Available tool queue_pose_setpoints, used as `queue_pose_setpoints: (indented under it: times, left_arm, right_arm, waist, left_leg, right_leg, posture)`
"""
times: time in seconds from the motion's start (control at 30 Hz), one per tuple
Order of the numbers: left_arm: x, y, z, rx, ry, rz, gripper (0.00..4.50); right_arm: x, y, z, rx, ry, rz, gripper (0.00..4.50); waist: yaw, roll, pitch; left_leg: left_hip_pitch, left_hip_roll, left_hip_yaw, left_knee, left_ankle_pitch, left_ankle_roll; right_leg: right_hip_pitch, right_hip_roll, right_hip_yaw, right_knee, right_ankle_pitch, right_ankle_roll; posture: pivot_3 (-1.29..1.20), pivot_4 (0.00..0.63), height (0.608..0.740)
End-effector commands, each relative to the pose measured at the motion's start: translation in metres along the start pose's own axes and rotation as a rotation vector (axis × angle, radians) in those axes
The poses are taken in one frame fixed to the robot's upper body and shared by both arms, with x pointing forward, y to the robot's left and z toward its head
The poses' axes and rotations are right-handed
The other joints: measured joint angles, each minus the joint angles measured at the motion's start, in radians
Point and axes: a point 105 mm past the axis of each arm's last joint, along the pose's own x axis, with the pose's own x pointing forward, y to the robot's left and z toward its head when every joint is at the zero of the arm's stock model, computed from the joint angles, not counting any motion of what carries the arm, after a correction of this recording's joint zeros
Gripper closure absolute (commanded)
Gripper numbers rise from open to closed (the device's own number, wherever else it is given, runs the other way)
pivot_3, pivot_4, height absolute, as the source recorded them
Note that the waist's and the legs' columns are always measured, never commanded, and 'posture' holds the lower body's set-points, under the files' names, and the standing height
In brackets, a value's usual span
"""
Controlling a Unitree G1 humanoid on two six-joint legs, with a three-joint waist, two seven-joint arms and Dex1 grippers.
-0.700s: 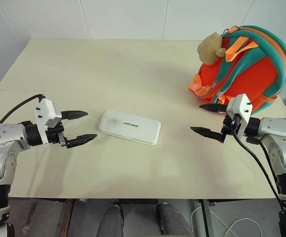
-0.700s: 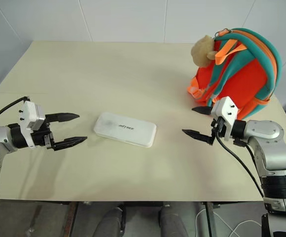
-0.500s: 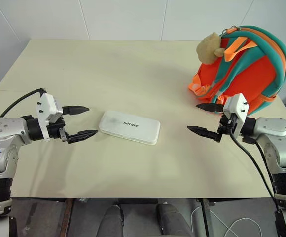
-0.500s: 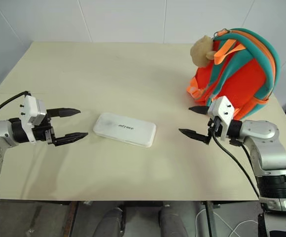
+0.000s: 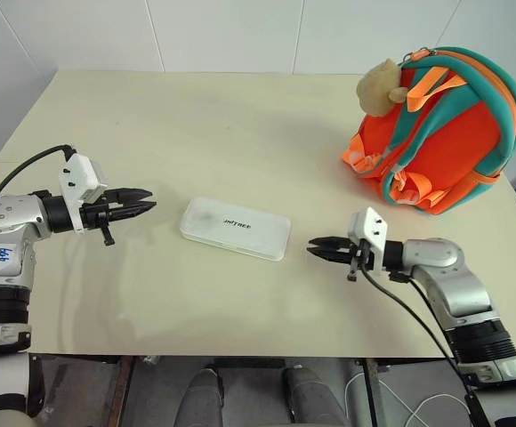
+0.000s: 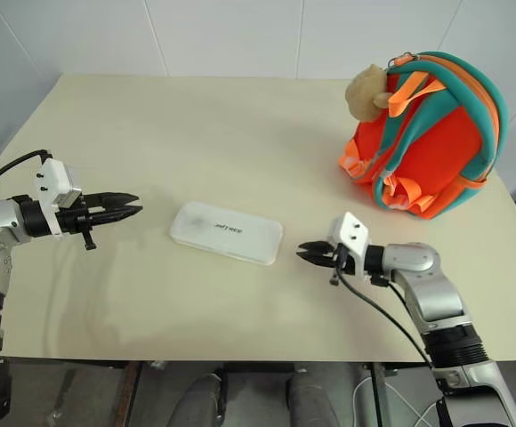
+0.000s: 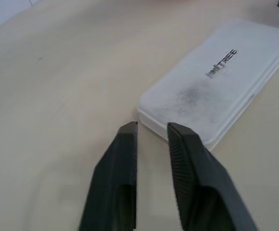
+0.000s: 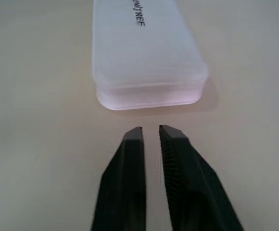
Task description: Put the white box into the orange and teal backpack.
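Approach step: nothing is lifted yet, and both arms sit low at the ends of the white box.

Nearest, the right gripper has its fingers pressed almost together, tips aimed at the box's right short end, just beside it and not touching. The left gripper is likewise nearly closed and empty, pointing at the box's left end, a little farther off.

The box lies flat mid-table, lettering up, between the two grippers.

Next move probably calls for spread fingers, or a squeeze on the box from both ends, before any lift.

Farthest, the backpack stands at the back right, well apart from the box; whether it is open cannot be told.
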Motion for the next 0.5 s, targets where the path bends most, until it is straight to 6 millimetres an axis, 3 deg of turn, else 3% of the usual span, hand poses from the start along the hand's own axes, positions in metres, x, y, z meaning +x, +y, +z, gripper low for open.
queue_pose_setpoints:
  times: [0.03,0.33,0.5]
  left_arm:
    - [0.005,0.010,-0.013,0.009,0.057,0.040,4.37]
    - [0.059,0.004,-0.030,0.007,0.103,0.041,4.37]
    - [0.075,0.001,-0.033,0.012,0.122,0.028,4.37]
  right_arm:
    - [0.005,0.000,0.001,-0.030,0.018,-0.010,4.50]
    - [0.027,0.005,0.009,-0.014,-0.046,-0.010,4.50]
    - [0.028,0.003,0.009,-0.018,-0.045,-0.007,4.50]
  waist:
    - [0.000,0.000,0.000]
    - [0.003,0.000,0.000]
    - [0.000,0.000,0.000]
  left_leg:
    - [0.000,0.000,0.000,0.000,0.000,0.000]
    - [-0.001,0.000,-0.001,0.004,0.000,0.000]
    - [-0.001,0.000,-0.001,0.005,0.000,0.000]
  right_leg:
    - [0.000,0.000,0.000,0.000,0.000,0.000]
    - [0.000,0.000,-0.001,0.003,0.000,0.000]
    - [0.001,0.000,-0.001,0.003,0.001,0.001]
  posture:
    - [0.00,0.150,0.740]
    - [0.00,0.150,0.740]
    - [0.00,0.150,0.740]
